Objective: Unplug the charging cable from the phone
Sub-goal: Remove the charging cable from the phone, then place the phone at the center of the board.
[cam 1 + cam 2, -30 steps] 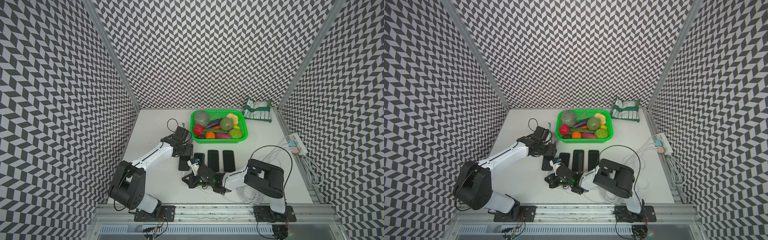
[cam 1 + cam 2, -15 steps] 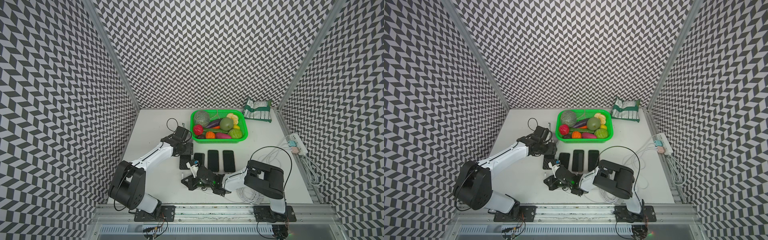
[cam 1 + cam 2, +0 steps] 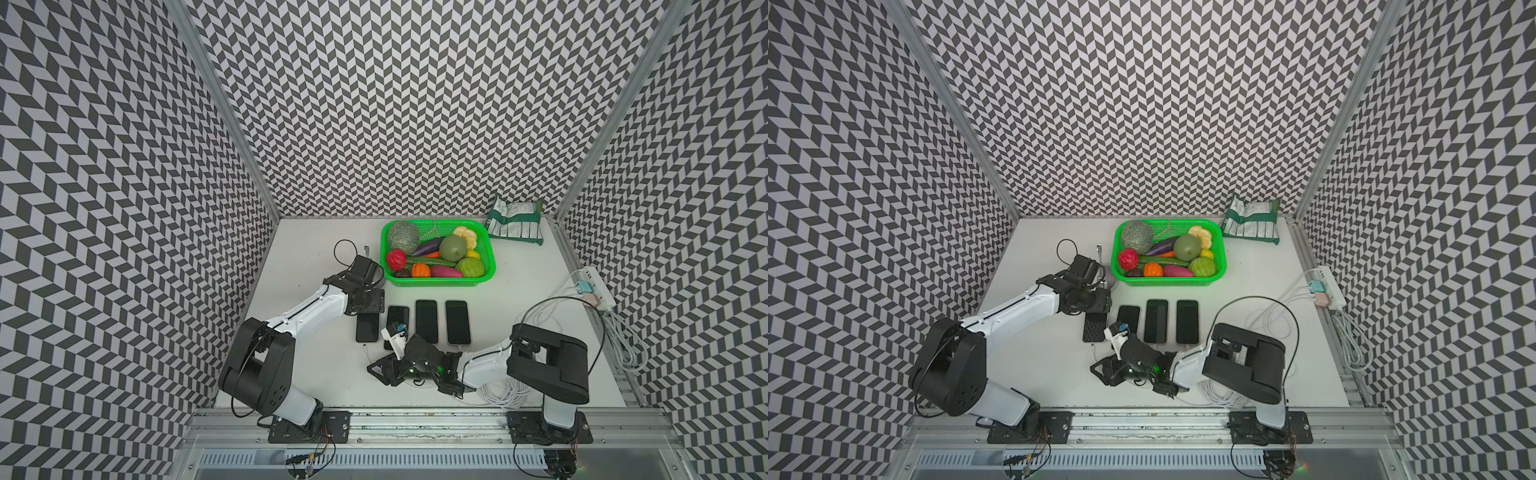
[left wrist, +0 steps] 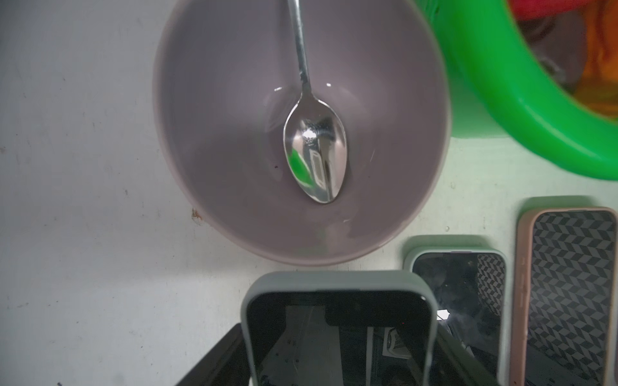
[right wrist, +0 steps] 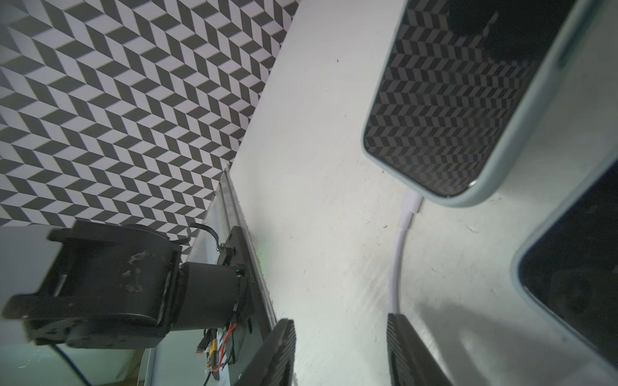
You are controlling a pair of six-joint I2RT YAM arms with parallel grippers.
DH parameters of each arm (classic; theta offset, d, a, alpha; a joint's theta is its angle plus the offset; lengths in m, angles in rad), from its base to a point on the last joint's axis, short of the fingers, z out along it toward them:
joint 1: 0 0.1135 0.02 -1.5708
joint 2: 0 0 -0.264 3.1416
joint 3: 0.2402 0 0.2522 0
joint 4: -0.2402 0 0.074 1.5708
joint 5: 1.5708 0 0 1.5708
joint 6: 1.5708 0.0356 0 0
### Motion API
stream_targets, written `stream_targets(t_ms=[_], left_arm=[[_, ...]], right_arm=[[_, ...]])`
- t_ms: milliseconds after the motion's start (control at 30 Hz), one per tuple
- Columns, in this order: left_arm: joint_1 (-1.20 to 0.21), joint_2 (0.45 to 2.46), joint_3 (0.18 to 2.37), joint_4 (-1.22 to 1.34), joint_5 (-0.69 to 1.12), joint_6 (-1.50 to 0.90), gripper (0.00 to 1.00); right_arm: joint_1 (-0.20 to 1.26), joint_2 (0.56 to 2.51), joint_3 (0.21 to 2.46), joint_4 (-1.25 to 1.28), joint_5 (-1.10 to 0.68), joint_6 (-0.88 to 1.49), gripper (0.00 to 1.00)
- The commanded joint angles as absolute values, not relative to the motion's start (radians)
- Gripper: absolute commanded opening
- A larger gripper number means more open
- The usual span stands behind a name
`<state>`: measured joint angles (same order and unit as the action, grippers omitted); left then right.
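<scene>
- The left arm (image 3: 307,311) reaches from its base at 7 o'clock toward the middle of the table (image 3: 328,374). Its wrist is bent down over the phone (image 3: 368,330), which lies at the 9 o'clock end of a row of four.
- The left pincer (image 3: 367,311) clasps the 12 o'clock end of that phone, with a finger on each long side in the left wrist view.
- The right arm (image 3: 486,365) lies low, folded from its base at 5 o'clock and stretched toward 9 o'clock.
- The right pincer (image 5: 340,326) sits just at 6 o'clock of the phone, its jaws moderately parted with bare table between them.
- The charging cable (image 5: 398,267) touches the tip of one finger (image 5: 401,341) and is not gripped.
- Its white plug (image 5: 412,204) sits in the phone's 6 o'clock edge.
- Since a second ago the right pincer has let its jaws apart and slid a little toward 5 o'clock. The left arm and the phone have not moved.
</scene>
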<state>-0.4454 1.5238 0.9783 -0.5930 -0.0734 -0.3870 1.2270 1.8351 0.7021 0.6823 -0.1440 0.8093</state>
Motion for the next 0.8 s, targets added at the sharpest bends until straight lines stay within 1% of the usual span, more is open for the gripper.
stream_targets(t_ms=[0, 300, 600, 767], left_arm=[[-0.451, 1.536, 0.981, -0.578, -0.095, -0.395, 0.00], [-0.449, 1.576, 0.985, -0.582, -0.122, -0.401, 0.00], [-0.447, 1.639, 0.999, -0.592, -0.146, -0.403, 0.00], [-0.441, 1.668, 1.002, -0.595, -0.158, -0.403, 0.06]], right_arm=[[1.239, 1.752, 0.665, 0.724, -0.113, 0.779, 0.51], [1.241, 1.548, 0.570, 0.661, -0.057, 0.737, 0.59], [1.240, 1.316, 0.508, 0.552, -0.001, 0.688, 0.70], [1.239, 1.222, 0.496, 0.481, 0.033, 0.671, 0.72]])
